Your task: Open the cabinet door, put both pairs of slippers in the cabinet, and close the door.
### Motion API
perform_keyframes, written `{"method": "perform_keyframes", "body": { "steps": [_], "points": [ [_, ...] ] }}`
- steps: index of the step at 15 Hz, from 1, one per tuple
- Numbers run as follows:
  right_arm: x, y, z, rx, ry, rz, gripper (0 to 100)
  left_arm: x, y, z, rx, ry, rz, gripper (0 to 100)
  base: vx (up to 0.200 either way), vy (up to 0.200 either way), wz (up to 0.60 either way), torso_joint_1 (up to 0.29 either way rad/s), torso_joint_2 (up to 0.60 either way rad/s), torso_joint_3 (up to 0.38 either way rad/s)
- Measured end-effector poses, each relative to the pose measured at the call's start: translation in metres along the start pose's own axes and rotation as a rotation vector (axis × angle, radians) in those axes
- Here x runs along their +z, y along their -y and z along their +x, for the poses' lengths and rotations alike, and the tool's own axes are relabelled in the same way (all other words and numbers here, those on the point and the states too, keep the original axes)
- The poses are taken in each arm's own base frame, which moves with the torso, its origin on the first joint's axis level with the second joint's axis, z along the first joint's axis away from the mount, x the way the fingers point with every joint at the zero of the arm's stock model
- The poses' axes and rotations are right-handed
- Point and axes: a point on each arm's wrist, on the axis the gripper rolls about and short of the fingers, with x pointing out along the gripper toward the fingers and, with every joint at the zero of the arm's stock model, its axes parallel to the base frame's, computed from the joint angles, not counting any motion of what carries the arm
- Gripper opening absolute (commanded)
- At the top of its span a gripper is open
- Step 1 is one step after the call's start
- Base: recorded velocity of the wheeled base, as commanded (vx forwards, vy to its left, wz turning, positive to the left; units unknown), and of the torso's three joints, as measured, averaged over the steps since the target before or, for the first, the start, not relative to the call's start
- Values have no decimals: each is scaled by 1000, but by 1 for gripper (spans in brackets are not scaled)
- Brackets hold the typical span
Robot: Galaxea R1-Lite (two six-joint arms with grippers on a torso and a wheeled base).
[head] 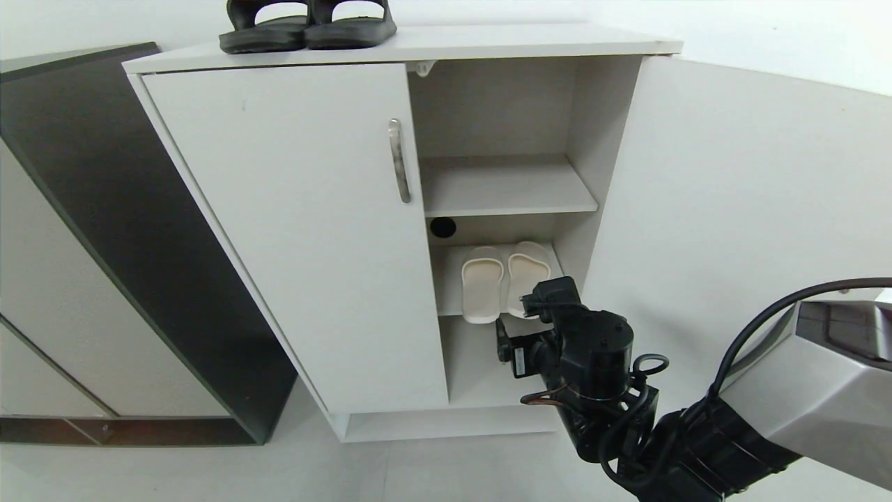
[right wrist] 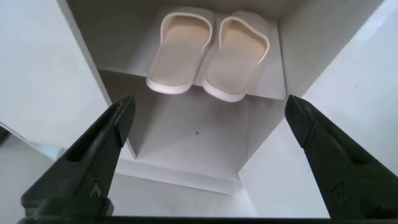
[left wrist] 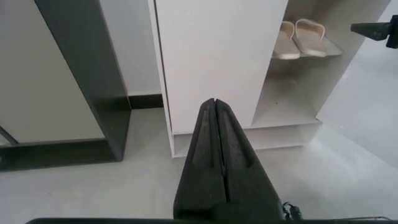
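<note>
Black slippers (head: 308,26) atop cabinet (head: 523,42) in head view | right pincer (right wrist: 209,102) released | left pincer (left wrist: 214,103) clenched

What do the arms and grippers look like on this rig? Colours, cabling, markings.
Right arm: silver-grey angular forearm shell, black wrist housing, black cables looping outside, one thin reddish-brown wire near the wrist. Right gripper: two matte black tapered fingers with small embossed marks. Left gripper: same matte black, long and narrowing to the tip.

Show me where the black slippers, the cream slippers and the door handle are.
black slippers (head: 348,33): head view, sole of one slipper.
cream slippers (head: 482,282): head view, footbed of one slipper.
door handle (head: 399,160): head view, middle of the bar.
</note>
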Motion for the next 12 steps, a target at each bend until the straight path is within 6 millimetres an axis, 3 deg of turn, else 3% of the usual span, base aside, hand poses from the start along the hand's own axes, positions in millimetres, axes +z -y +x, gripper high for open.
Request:
{"method": "perform_keyframes", "body": {
  "steps": [4, 6, 11, 12],
  "points": [
    [-2, 1, -4, 53, -9, -7, 100, 0, 0, 0, 5, 0, 2, 0, 0, 0, 0, 5, 1, 159],
    [-3, 6, -14, 149, -29, -23, 100, 0, 0, 0, 5, 0, 3, 0, 0, 0, 0, 0, 0, 0],
    [-2, 11, -23, 187, -37, -29, 100, 0, 0, 0, 5, 0, 0, 0, 0, 0, 0, 0, 0, 0],
    [-2, 12, -23, 194, -33, -26, 100, 0, 0, 0, 5, 0, 0, 0, 0, 200, 0, -2, -2, 2]
  ]
}}
